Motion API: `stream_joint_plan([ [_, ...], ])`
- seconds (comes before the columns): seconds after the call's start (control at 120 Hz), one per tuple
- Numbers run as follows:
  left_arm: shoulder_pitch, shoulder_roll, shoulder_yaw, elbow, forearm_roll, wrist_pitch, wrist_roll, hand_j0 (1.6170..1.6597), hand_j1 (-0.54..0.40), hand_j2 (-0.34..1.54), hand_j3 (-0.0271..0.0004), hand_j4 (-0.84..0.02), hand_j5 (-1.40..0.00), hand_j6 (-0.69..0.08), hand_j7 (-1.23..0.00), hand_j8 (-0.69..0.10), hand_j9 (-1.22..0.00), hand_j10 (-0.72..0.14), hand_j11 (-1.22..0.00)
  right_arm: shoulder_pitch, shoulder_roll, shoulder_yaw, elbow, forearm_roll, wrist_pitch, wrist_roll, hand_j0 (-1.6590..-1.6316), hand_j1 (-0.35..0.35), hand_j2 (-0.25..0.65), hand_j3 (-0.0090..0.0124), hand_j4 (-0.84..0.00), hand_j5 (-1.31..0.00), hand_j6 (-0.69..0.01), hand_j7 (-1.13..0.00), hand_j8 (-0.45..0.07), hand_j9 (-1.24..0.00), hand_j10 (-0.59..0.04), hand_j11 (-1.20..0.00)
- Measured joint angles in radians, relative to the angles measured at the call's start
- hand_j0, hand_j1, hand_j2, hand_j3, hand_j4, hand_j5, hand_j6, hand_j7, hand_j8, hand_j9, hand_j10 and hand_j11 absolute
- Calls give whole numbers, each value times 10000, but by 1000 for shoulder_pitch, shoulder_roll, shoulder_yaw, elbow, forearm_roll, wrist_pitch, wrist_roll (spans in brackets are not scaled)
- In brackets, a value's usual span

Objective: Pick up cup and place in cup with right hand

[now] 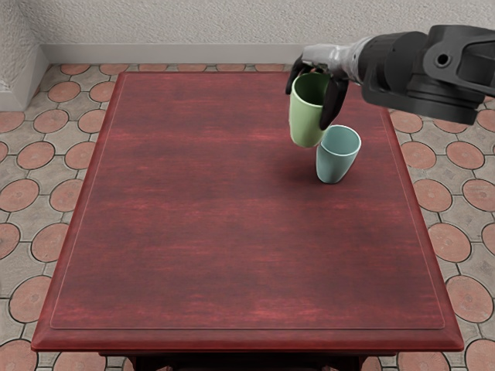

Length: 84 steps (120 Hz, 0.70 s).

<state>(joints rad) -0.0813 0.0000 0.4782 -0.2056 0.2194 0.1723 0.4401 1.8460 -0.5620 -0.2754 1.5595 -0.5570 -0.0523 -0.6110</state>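
My right hand (323, 60) has the green cup (305, 124) in its grasp, dark fingers (334, 101) curled down around the upper part, its mouth facing up and close to upright. It looks to me as if the cup is off the worktop (201, 232), though from this slant I can't tell how high. The pale teal cup (337, 165) stands on the wood just beside it, toward the near right side of my grip, also mouth up. So I judge the picking-up done and the carry in hand: the green cup isn't inside the other one. Next I need to bring it over the teal rim, base clear of the lip, line the two up and only then lower and let go — a low or off-centre approach could knock the teal cup over. Both cups are smooth, plain and handleless, narrowing toward the base, which should help one nest in the other. The worktop is reddish-brown wood with streaky grain and a bevelled edge; my wrist is silvery, the forearm (425, 69) matt black. Beyond lie rounded terracotta tiles (50, 121) set in grey, and a rough, pale plaster wall (193, 31).
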Motion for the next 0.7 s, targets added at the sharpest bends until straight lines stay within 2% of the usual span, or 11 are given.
stream_joint_plan([
  [0.225,-1,0,2,0,0,0,0,16581,3491,2,0,-3,-1,-4,-1,-4,-1,-3,0,-1,-46,-2,15,1,9,0,-16529,1018,-136,-4,-4632,-6310,-2556,-6178,-2433,-6313,-3716,-6277],
  [0.317,-2,0,3,0,0,0,0,16581,3490,1,0,-2,-1,-2,-1,-2,0,-1,0,-1,-63,-2,17,0,15,0,-16528,1022,-144,-10,-4641,-6298,-2542,-6178,-2420,-6290,-3735,-6257],
  [0.4,-3,0,3,0,0,0,0,16581,3491,1,0,-2,-1,-3,0,-2,0,-2,0,-5,-77,-4,17,-1,23,0,-16529,1021,-134,-4,-4642,-6299,-2549,-6178,-2434,-6312,-3719,-6263],
  [0.7,-10,0,5,1,0,1,0,16581,3491,2,0,-3,-1,-4,-1,-4,0,-3,0,-11,-102,-11,15,-11,29,0,-16529,1028,-127,-7,-4631,-6313,-2536,-6178,-2415,-6298,-3742,-6259],
])
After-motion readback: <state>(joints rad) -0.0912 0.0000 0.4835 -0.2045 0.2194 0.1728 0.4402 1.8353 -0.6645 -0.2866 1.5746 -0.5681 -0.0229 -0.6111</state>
